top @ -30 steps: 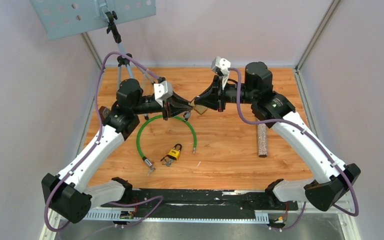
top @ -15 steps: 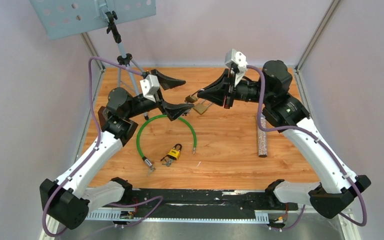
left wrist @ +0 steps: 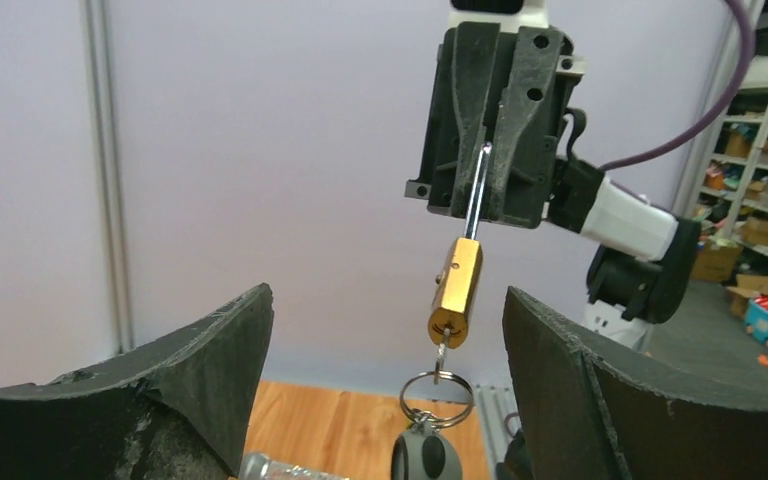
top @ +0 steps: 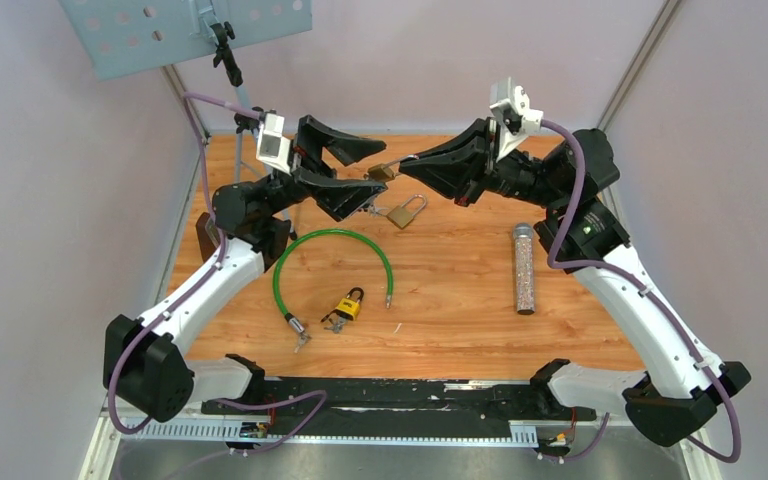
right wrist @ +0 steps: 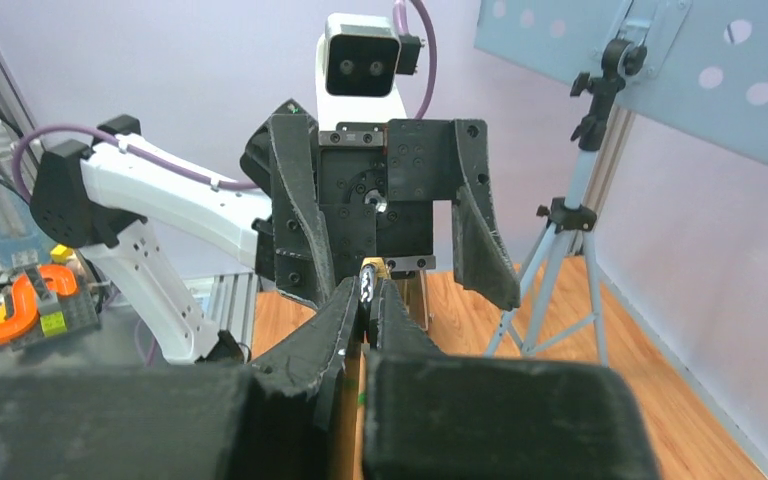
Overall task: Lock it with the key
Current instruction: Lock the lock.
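Both arms had risen almost straight up in the second before this frame. The left gripper (top: 365,172), pressed together a moment earlier, had sprung wide. We found its fingers (left wrist: 200,350) spread well apart and holding nothing.

The right gripper (top: 407,163) was pinched tight on the steel shackle of a brass padlock (left wrist: 457,290). The lock stuck out sideways from its fingertips, keyhole end toward the left gripper and slightly tilted, in the air above the far middle of the table. Seen from the left wrist, its body showed in the gap between the left fingers and touched neither. A key ring (left wrist: 438,393) hung from the lock's keyhole end, with a grey-headed key (left wrist: 420,458) below it. We could not tell whether a key sat fully in the keyhole.

On the table, just nearer than the two grippers, a second brass padlock (top: 405,212) lay flat, its shackle toward the far right. Nearer still, a green cable (top: 332,234) arched with its open side toward the near edge. A yellow padlock (top: 349,304) lay between the cable's two ends, small keys touching its left side. A glittery tube (top: 524,268) lay to the right, running near to far, well apart from the locks. A tripod (top: 245,125) stood at the far left corner.
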`<state>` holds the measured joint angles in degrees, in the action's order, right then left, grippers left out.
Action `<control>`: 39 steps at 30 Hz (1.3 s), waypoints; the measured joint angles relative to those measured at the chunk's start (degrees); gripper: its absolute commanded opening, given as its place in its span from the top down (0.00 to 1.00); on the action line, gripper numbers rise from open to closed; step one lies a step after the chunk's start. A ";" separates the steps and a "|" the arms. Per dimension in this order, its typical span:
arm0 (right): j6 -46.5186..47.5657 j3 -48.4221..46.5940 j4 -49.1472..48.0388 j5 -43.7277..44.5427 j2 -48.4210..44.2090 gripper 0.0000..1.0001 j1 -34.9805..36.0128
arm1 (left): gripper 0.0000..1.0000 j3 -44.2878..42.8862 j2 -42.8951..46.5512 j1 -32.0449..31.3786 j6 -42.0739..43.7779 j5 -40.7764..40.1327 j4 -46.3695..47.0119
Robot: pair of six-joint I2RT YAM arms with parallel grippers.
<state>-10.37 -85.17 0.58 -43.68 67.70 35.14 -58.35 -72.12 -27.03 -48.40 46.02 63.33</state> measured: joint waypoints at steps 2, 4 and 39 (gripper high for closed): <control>-1.46 0.13 -1.86 0.31 0.00 1.00 0.00 | 0.23 -0.35 -0.20 0.02 -2.82 -0.63 1.86; -2.95 0.44 -3.96 0.59 0.00 1.00 0.00 | 0.34 -0.35 -0.17 0.00 -4.59 -1.46 3.76; -10.99 3.54 -13.44 1.29 2.84 1.00 0.00 | 0.60 -1.92 -3.52 -0.33 -14.43 -2.60 13.86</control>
<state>-21.37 -81.62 -12.86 -42.39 70.54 35.14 -60.27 -75.64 -27.35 -62.83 43.42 77.19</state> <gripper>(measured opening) 0.015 0.405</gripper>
